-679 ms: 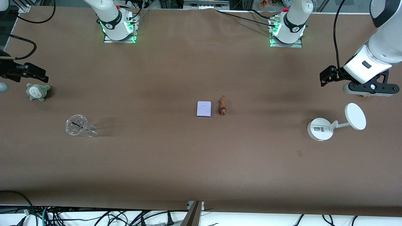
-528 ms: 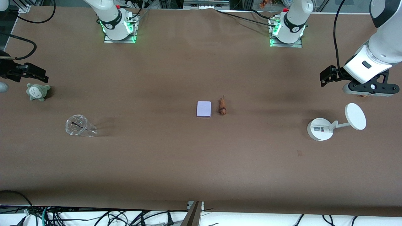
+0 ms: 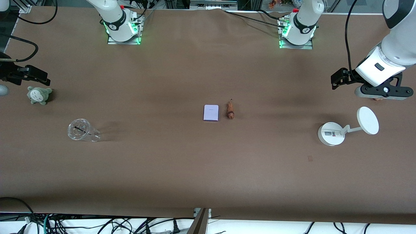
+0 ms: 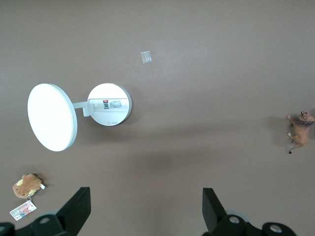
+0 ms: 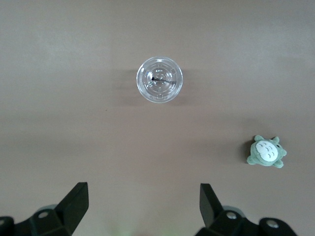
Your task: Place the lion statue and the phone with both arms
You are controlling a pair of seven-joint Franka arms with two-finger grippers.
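The phone [image 3: 211,112], a pale lavender slab, lies flat at the table's middle. The lion statue [image 3: 230,110] lies right beside it, toward the left arm's end, and also shows at the edge of the left wrist view [image 4: 300,130]. My left gripper [image 3: 381,92] hovers open and empty over the left arm's end of the table, near the white stand; its jaws stand wide apart [image 4: 145,211]. My right gripper [image 3: 6,78] hovers open and empty over the right arm's end, by the plush toy; its jaws also stand wide apart [image 5: 142,209]. The phone is out of both wrist views.
A white round-based stand [image 3: 331,133] [image 4: 106,104] with a disc [image 4: 51,117] stands near the left gripper, and a small brown plush with a tag [image 4: 27,186] lies beside it. A clear cup [image 3: 79,130] [image 5: 159,80] and a grey-green plush [image 3: 39,95] [image 5: 266,151] are at the right arm's end.
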